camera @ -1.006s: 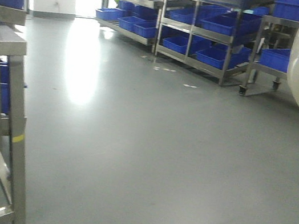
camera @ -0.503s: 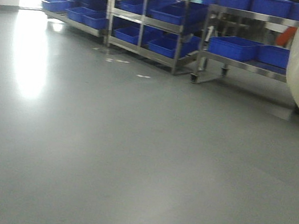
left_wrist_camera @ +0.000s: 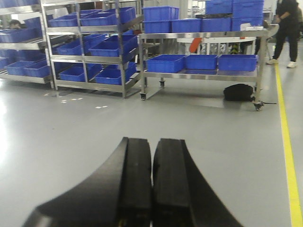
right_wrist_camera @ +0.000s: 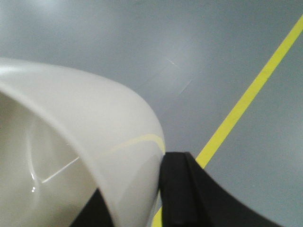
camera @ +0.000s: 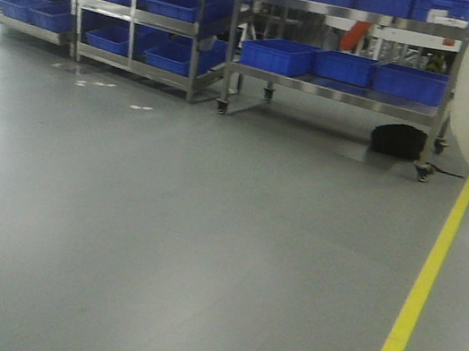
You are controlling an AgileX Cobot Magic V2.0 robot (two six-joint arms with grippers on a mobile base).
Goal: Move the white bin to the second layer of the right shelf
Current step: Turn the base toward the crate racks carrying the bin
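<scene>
Right wrist-mounted view: the white bin (right_wrist_camera: 71,142) fills the lower left of the picture, mouth toward the camera, hanging above the grey floor (right_wrist_camera: 118,38) with nothing under it. The right jaws grip its wall at the rim. One black finger (right_wrist_camera: 189,194) lies against the outside and a dark shape shows on the inner side, so they stand only as wide as the wall is thick.

Front-facing view: the bin's rounded side sits at the far right edge, high in the frame. Ahead are steel racks (camera: 137,4) and a wheeled steel rack (camera: 340,90), all loaded with blue crates (camera: 278,56). A yellow floor line (camera: 417,299) runs down the right.

Left wrist-mounted view: the left jaws are pressed together, fingers (left_wrist_camera: 135,179) touching, with nothing between them. A person (left_wrist_camera: 289,28) stands at the far right, beyond the wheeled rack.

Judgement: the step in hand is the carry. The bin is picked up and not yet delivered. No level with roller rails can be made out, so the target layer is not identified in these views.

The next move calls for:
- bringing the right shelf squarely into view;
- lining the bin's base up above the front lip of the second layer;
- setting it down on that layer before the right jaws let go.
</scene>
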